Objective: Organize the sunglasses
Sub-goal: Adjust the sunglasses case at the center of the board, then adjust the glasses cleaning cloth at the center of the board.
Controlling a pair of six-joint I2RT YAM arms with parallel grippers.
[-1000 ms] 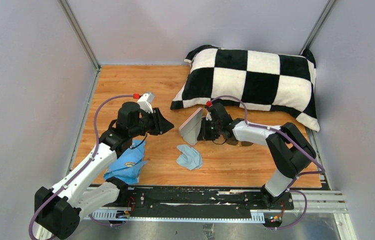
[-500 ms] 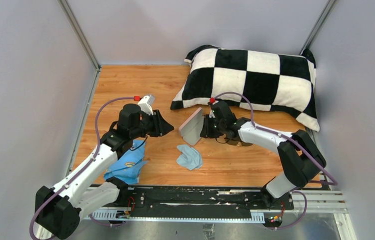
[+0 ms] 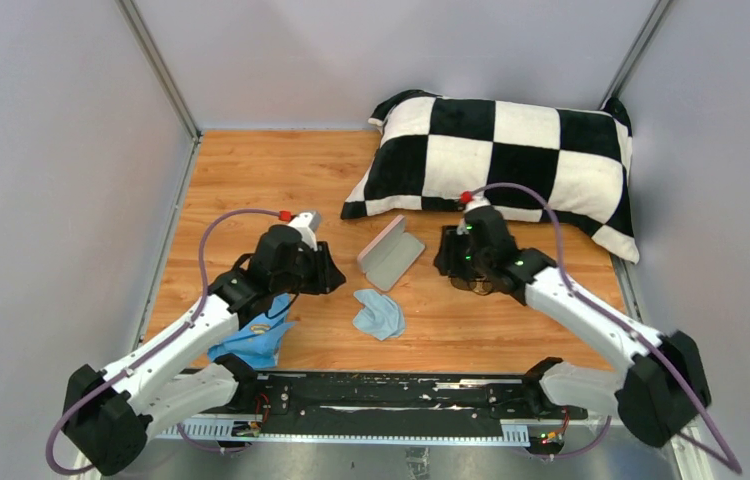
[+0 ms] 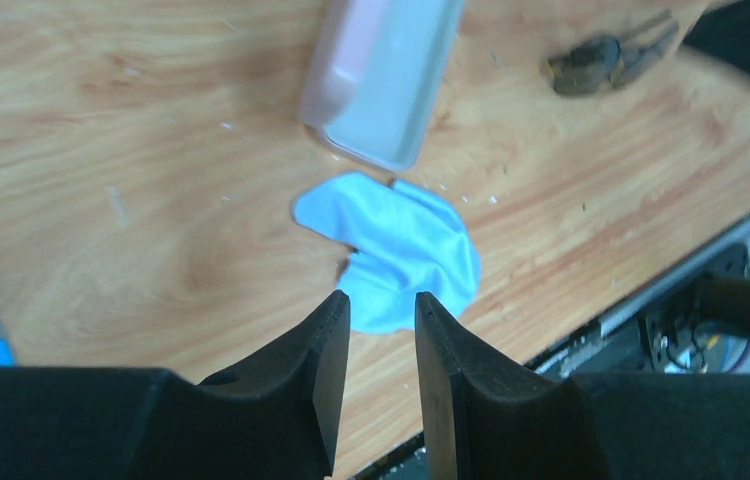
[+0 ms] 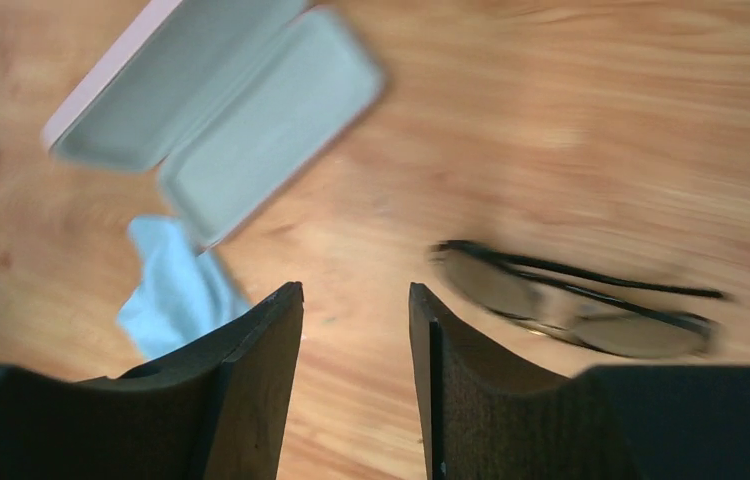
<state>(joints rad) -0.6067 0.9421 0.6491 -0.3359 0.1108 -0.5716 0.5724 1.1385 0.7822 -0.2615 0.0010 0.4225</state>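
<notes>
The sunglasses (image 5: pixel 581 300), dark-framed with brownish lenses, lie folded on the wooden table; from above they (image 3: pixel 478 285) peek out under my right wrist. My right gripper (image 5: pixel 356 290) hovers open and empty just left of them, also seen from above as the right gripper (image 3: pixel 444 262). The pink case (image 3: pixel 391 252) lies open with its grey lining up, between both arms. A light-blue cloth (image 3: pixel 379 313) sits crumpled in front of the case. My left gripper (image 4: pixel 382 305) hangs left of the cloth (image 4: pixel 401 245), its jaws slightly apart with nothing between them.
A black-and-white checked pillow (image 3: pixel 511 160) fills the back right of the table. A blue packet (image 3: pixel 256 338) lies under my left arm near the front edge. Grey walls close in on three sides, and the black base rail (image 3: pixel 381 400) runs along the front.
My right gripper has opened, let go of the case and pulled back right over the sunglasses. The case now lies open and flat. My left gripper has shifted slightly toward the cloth.
</notes>
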